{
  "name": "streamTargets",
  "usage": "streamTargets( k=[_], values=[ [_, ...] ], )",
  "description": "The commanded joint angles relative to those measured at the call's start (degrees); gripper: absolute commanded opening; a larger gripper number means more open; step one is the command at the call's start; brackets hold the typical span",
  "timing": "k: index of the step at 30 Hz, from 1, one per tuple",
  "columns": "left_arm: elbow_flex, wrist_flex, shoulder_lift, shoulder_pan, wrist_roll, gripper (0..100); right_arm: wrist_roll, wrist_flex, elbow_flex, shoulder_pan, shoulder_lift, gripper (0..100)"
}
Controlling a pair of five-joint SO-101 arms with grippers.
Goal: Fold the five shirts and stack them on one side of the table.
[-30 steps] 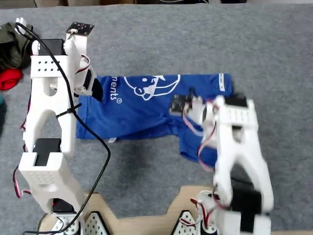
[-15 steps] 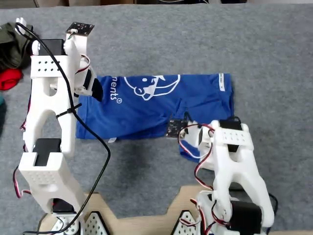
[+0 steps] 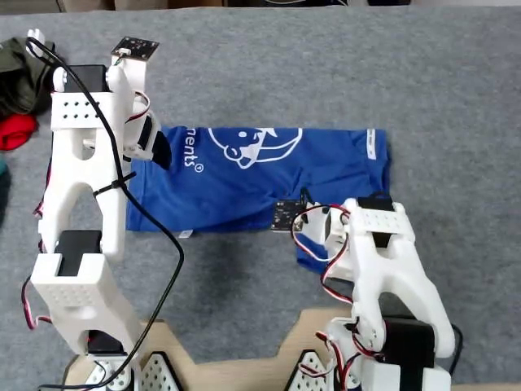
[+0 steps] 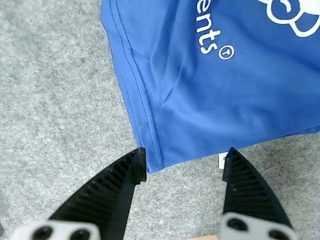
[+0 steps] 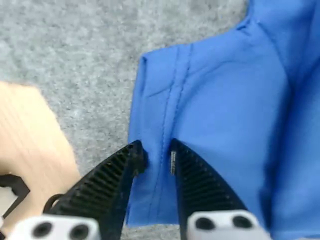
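Note:
A blue shirt [image 3: 244, 175] with white print lies flat in the middle of the grey table, one sleeve [image 3: 313, 244] sticking out toward the front. My left gripper [image 4: 183, 162] hangs open over the shirt's left hem corner [image 4: 150, 160], its fingers either side of that corner. In the high view the left gripper [image 3: 155, 145] sits at the shirt's left edge. My right gripper [image 5: 156, 154] is down on the sleeve [image 5: 215, 115], its fingers drawn close together on the sleeve's hem. From above, the right gripper [image 3: 316, 236] is at the shirt's front right.
A heap of other clothes, dark green [image 3: 18, 73] and red [image 3: 16, 130], lies at the far left edge. The wooden arm base [image 3: 236, 362] runs along the front. Bare grey table [image 3: 456, 122] stretches behind and to the right of the shirt.
My right arm drew back from over the shirt toward the front of the table and settled on the sleeve. The left arm has stayed put.

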Motion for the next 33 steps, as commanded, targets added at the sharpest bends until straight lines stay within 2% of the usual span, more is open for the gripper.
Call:
streamTargets(
  k=[1, 4, 9, 14, 18, 33],
  values=[
    [-2.0, 0.7, -3.3, -0.1, -0.5, 26, 0.3, -0.5, -0.2, -0.8, 1.1, 7.2],
    [-2.0, 0.7, -3.3, -0.1, -0.5, 26, 0.3, -0.6, -1.5, -0.7, 1.1, 0.3],
    [-2.0, 0.7, -3.3, 0.2, -0.5, 26, -0.2, 0.6, -5.9, -0.8, 0.3, 0.5],
    [-2.0, 0.7, -3.3, 0.0, -0.5, 26, 0.1, 9.4, -16.2, -2.6, 1.7, 0.5],
    [-2.0, 0.7, -3.3, 0.4, -0.5, 26, 0.3, 12.6, -25.0, -3.3, 4.8, 0.5],
    [-2.0, 0.7, -3.3, 0.1, -0.5, 26, 2.3, 24.4, -63.4, -2.3, 32.6, 0.5]
  ],
)
